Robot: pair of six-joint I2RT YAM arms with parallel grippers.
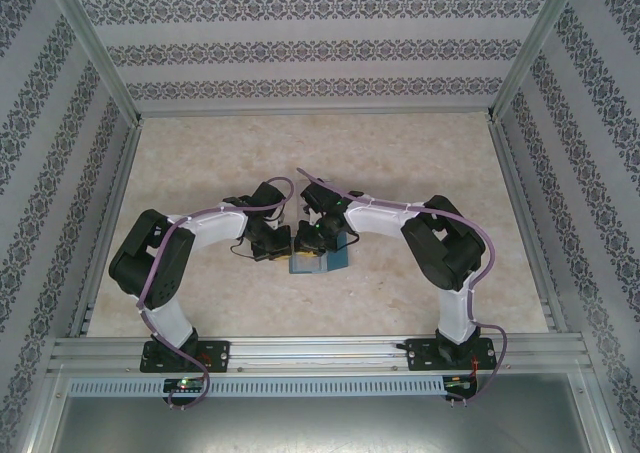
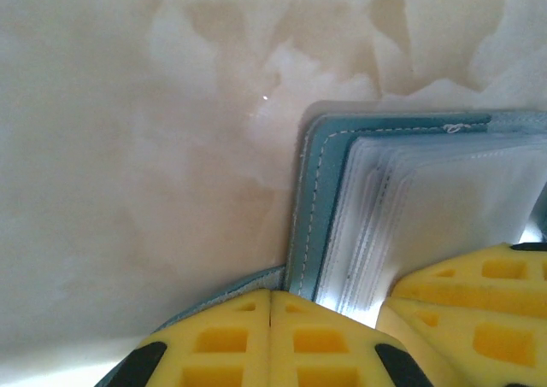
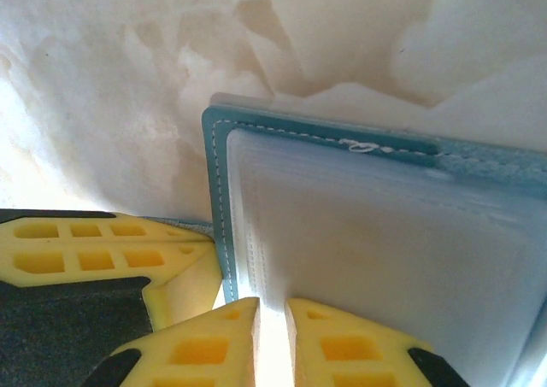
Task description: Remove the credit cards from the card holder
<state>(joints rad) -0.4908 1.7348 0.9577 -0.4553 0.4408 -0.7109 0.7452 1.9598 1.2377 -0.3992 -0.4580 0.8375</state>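
Now | left gripper (image 2: 270, 306) closed beside card holder (image 2: 320, 199) | right gripper (image 3: 272, 314) slightly parted at its edge

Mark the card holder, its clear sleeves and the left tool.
card holder (image 3: 216, 175): right wrist view, teal stitched edge.
clear sleeves (image 3: 385, 259): right wrist view, middle of top sheet.
left tool (image 2: 270, 310): left wrist view, between fingertips.

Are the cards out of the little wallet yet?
Not yet. Done: the wallet lies open, clear sleeves showing. In hand: the left pincer pinches its blue cover, and the right pincer sits at the sleeves' edge, pads nearly together. Left: pulling the cards out.
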